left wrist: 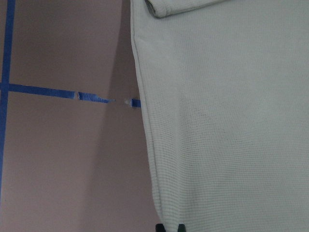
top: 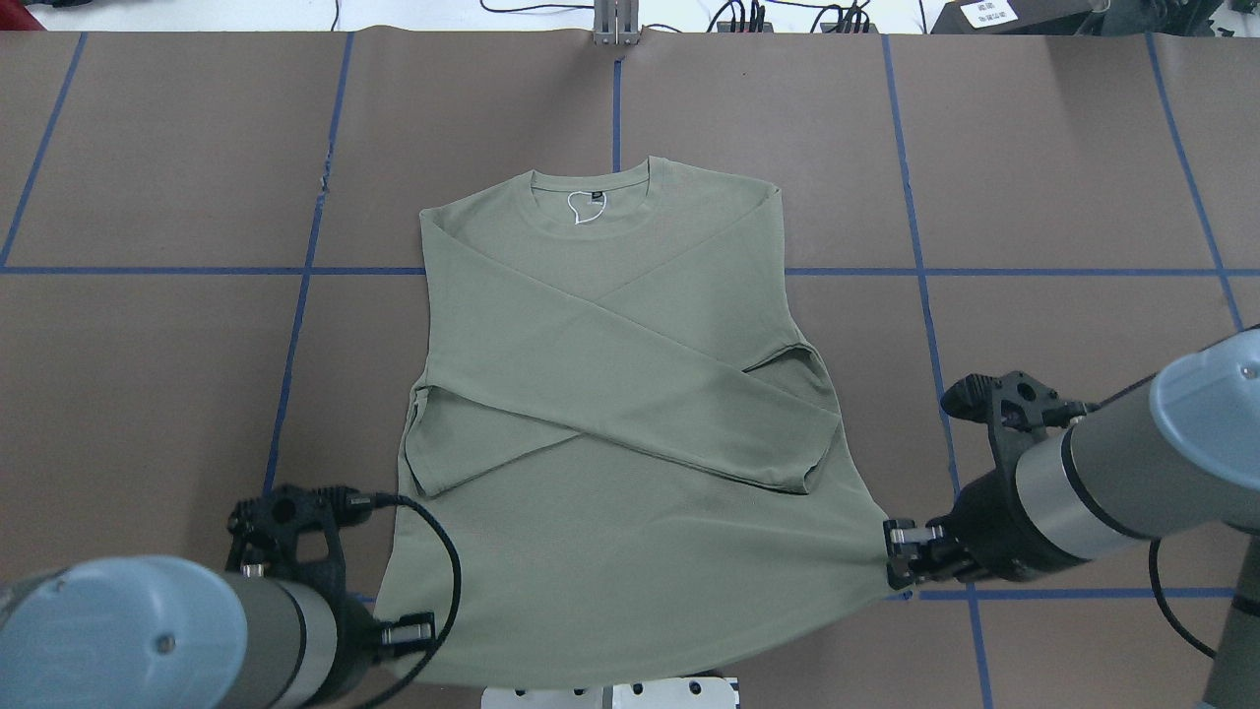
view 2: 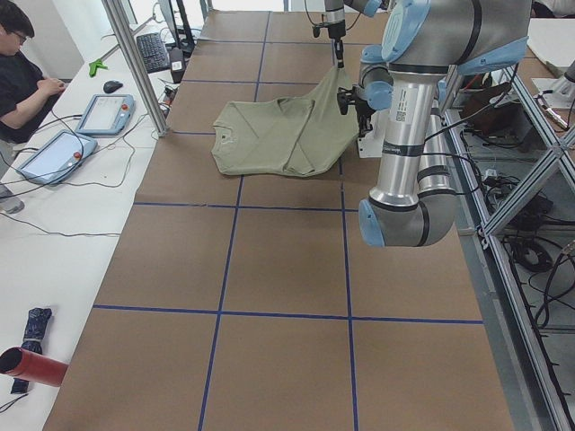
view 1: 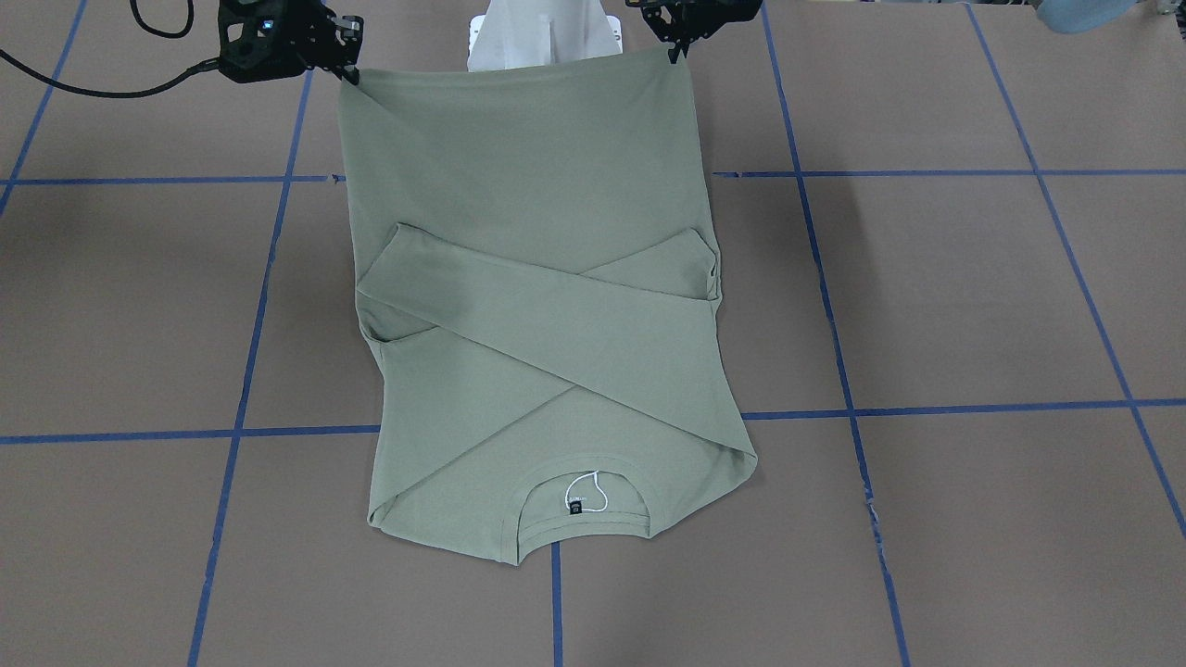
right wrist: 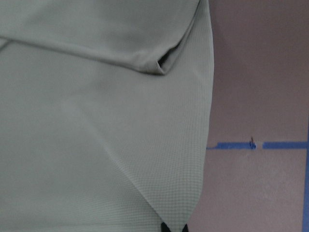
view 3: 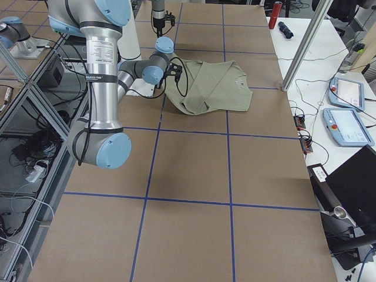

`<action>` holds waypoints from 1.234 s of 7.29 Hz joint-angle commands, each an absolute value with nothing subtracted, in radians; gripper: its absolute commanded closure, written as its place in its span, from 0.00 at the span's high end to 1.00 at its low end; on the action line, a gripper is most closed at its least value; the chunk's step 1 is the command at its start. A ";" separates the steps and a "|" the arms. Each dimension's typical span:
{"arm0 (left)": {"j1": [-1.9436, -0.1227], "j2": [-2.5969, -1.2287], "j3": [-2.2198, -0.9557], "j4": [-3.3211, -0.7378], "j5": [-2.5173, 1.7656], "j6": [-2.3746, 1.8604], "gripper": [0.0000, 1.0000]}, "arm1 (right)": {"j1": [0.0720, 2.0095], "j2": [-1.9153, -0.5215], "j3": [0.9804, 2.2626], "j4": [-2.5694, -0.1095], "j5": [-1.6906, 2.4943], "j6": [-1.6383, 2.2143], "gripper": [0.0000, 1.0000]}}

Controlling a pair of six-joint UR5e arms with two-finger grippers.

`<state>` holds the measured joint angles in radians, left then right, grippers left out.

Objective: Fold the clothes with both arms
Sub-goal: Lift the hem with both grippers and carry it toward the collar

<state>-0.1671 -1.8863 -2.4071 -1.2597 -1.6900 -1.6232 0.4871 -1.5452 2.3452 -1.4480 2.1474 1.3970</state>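
Note:
The clothes are one pale green long-sleeved shirt (view 1: 537,306) (top: 610,394), lying with both sleeves crossed over its body and the collar with the black neck tag (view 1: 576,505) on the side away from the robot. The hem edge nearest the robot is raised off the table. My left gripper (top: 409,630) (view 1: 676,48) is shut on the hem's left corner. My right gripper (top: 898,563) (view 1: 348,72) is shut on the hem's right corner. Each wrist view shows taut green fabric (left wrist: 222,121) (right wrist: 96,125) running down into the closed fingertips at the bottom edge.
The white pedestal base (view 1: 542,37) stands just behind the raised hem. Blue tape lines (view 1: 927,408) grid the brown table. A person (view 2: 27,81) sits at a side desk with tablets (view 2: 103,112); a red cylinder (view 2: 31,366) lies there too.

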 commanded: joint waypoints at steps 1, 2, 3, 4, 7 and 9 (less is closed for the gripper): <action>-0.352 -1.916 -2.343 -1.258 -1.698 -1.495 0.00 | 0.627 -1.421 2.226 -1.445 2.146 1.364 0.00; -0.406 -1.963 -2.282 -1.261 -1.698 -1.483 0.00 | 0.694 -1.381 2.183 -1.443 2.151 1.303 0.00; -0.466 -2.018 -2.217 -1.262 -1.707 -1.456 0.00 | 0.736 -1.361 2.149 -1.443 2.151 1.274 0.00; -0.515 -2.029 -2.186 -1.266 -1.718 -1.427 0.00 | 0.756 -1.307 2.094 -1.442 2.148 1.272 0.00; -0.629 -2.068 -2.080 -1.343 -1.718 -1.359 0.00 | 0.823 -1.163 1.926 -1.442 2.141 1.234 0.00; -0.673 -2.086 -1.941 -1.480 -1.717 -1.350 0.00 | 0.864 -1.050 1.770 -1.442 2.129 1.210 0.00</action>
